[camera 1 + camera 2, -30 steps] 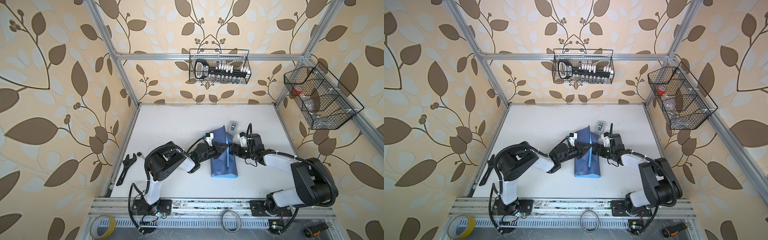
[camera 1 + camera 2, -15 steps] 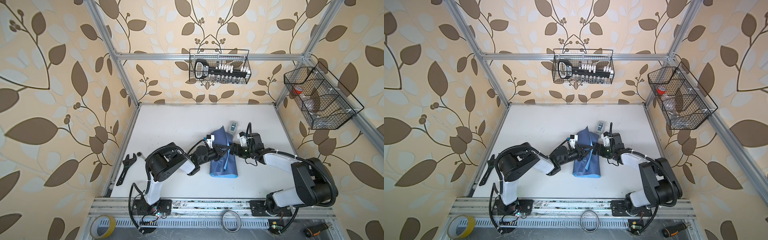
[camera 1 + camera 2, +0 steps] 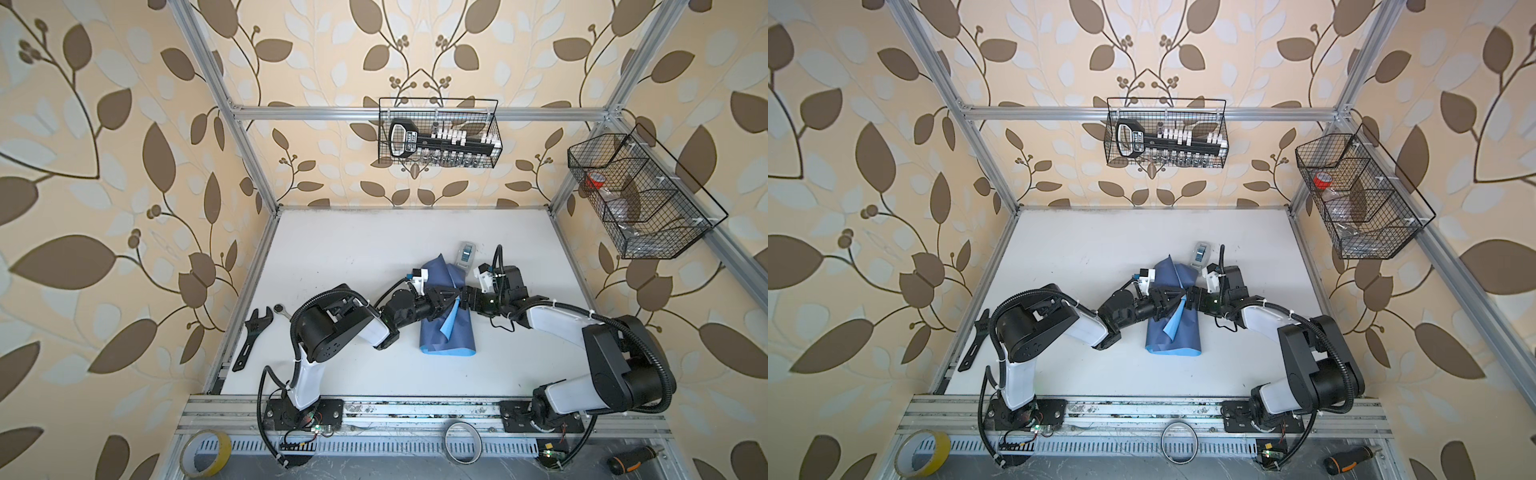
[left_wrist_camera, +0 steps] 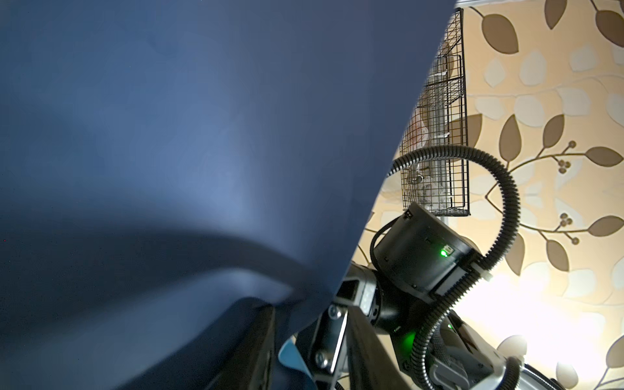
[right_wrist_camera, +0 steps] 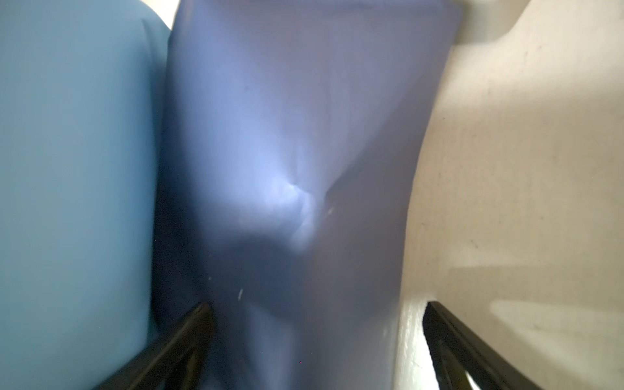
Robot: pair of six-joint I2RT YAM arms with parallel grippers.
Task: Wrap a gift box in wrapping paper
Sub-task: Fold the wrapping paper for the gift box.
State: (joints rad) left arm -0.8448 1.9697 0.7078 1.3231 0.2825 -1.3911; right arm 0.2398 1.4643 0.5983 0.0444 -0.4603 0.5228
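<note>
Wrapping paper (image 3: 457,332): thin matt paper, smooth w/ soft creases. Table (image 3: 353,257): matt white, scuffed. Wire basket (image 3: 436,99): black metal. Frame (image 3: 332,112): brushed alu.

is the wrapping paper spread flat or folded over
Folded over. In both top views the wrapping paper is a narrow slate-blue bundle, light blue showing only at a flap and the near edge.

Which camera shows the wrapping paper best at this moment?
In both top views the wrapping paper shows nearly whole, a folded bundle, dark face out with light-blue edges. The left wrist view has only its dark face close up; the right wrist view, a blurred stretch of both faces.
</note>
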